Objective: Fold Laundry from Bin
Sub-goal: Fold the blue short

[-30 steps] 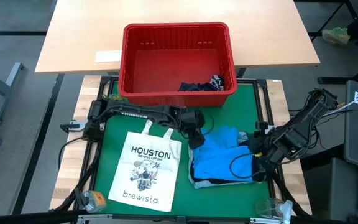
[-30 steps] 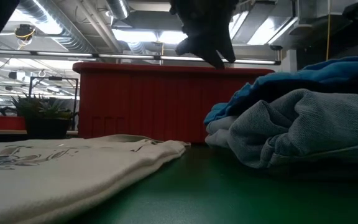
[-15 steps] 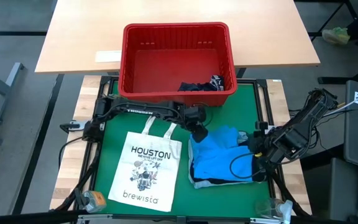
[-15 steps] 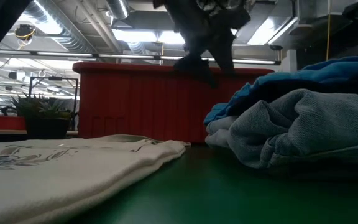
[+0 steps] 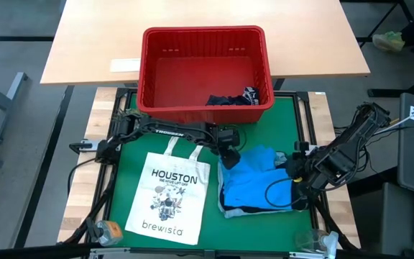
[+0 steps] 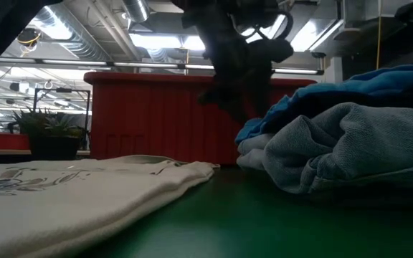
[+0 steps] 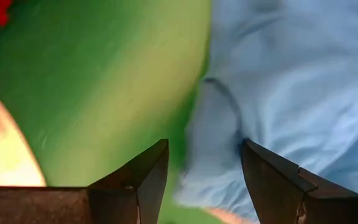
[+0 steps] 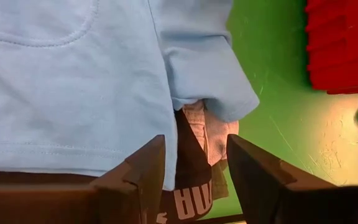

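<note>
On the bench, the white tote bag (image 5: pixel 167 194) lies flat, the left hand (image 5: pixel 228 156) hangs parted and empty at the stacked blue laundry (image 5: pixel 254 183), the right hand (image 5: pixel 298 181) waits open beside it, and one dark garment (image 5: pixel 232 100) remains in the bin (image 5: pixel 203 37), so folding looks nearly done.

Overhead, table-level and two close wrist views, sharing the bin (image 5: pixel 205 70).

The white tote bag (image 5: pixel 168 196) lying flat on the green mat reads "HOUSTON" in bold dark capitals above a small drawing, with "brewista" in thin letters near its lower edge, while the left arm (image 5: pixel 165 132) carries white lettering that reads "TROSSEN".
</note>
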Controlling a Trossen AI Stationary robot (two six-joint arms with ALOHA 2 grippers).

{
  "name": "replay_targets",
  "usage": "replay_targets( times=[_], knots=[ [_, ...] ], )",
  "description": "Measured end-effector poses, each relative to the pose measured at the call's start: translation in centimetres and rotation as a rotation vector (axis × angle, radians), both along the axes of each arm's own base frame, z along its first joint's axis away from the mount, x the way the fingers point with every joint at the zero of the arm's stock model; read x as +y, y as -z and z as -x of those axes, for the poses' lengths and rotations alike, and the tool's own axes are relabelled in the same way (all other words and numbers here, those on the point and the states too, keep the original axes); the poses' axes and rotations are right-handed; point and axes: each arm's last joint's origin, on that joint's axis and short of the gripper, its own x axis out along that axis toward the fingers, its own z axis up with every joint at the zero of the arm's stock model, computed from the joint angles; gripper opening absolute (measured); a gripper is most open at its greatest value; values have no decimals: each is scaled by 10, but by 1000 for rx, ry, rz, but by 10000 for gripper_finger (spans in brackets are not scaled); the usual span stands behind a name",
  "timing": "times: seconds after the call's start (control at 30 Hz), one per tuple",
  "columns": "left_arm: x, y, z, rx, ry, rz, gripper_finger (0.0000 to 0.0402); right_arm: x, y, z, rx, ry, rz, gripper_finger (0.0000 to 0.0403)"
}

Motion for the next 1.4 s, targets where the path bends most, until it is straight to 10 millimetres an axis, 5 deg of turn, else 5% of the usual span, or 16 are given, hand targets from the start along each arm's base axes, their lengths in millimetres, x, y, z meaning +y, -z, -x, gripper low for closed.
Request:
replay_targets(
  times=[0.23, 0.53, 0.8, 1.13, 1.4],
  knots=[
    [0, 4, -2, 2, 41, 47, 171, 0, 0, 0, -1, 0, -1, 172],
    [-10, -14, -9, -60, 106, 39, 12, -1, -1, -2, -48, -35, 74, 172],
    [-32, -35, -16, -139, 284, 13, 4, 0, -4, -8, -172, -40, 139, 172],
    [-73, -38, -16, -179, 441, -27, 3, 7, -12, -29, -276, -312, 246, 172],
    [-104, -39, -13, -200, 507, -42, 2, -20, -14, -53, -222, -311, 306, 172]
  ],
)
